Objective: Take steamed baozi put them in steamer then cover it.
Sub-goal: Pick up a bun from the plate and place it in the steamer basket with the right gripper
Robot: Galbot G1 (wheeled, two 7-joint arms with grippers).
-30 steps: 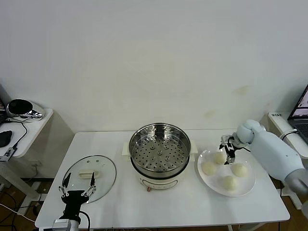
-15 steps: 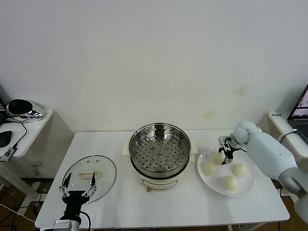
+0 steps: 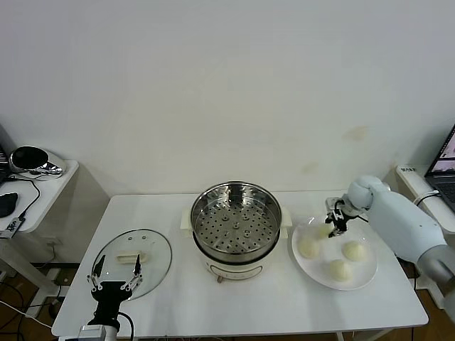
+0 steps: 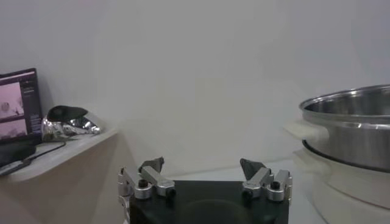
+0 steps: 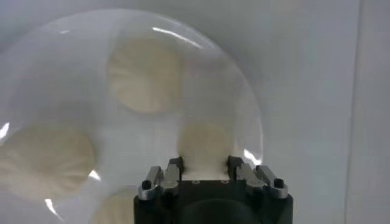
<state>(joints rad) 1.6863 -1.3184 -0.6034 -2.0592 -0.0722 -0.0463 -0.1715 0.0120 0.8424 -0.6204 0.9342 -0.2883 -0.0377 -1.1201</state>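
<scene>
One baozi (image 3: 325,229) is pinched by our right gripper (image 3: 333,222); squeezed softly, it may slip above the plate (image 3: 362,273).

White table and side shelves

A white plate (image 3: 364,273) sits on the table (image 3: 284,298); a shiny dark object (image 3: 30,160), perhaps a helmet, rests on the left shelf (image 3: 50,186).

Four baozi (image 3: 309,248), open steamer (image 3: 236,220), cover (image 3: 133,253) aside

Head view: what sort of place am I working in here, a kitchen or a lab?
Probably a lab or test room staged as a kitchen task. A bare white table stands against a blank wall and holds only the steamer, its glass cover and a plate of baozi. A laptop sits on a side shelf.
</scene>
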